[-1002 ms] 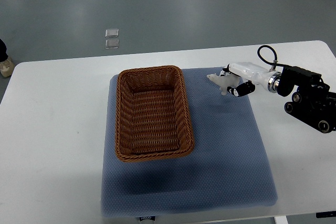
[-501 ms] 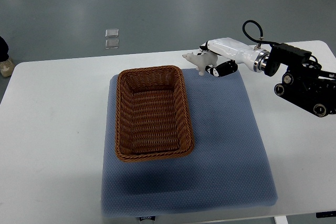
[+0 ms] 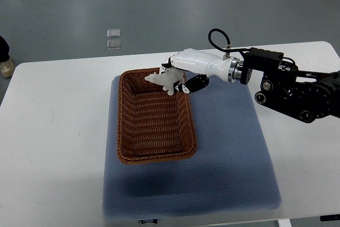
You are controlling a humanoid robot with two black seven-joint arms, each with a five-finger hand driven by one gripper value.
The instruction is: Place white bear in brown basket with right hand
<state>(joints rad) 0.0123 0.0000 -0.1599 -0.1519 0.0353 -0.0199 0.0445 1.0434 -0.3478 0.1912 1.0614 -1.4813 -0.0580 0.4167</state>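
While the right hand (image 3: 183, 75) holds the white bear (image 3: 162, 81) in its fingers, apparently above the brown basket's (image 3: 154, 115) far end, releasing it inside comes next.

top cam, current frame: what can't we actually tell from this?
- Grip on the white bear: the right hand covers its rear, so contact is hidden, top view.
- Bear's height over the brown basket: the steep downward view gives no depth.
- Blue mat: partly hidden by the brown basket.
- Two small squares on the floor: too small to identify.
- Left arm: out of view.
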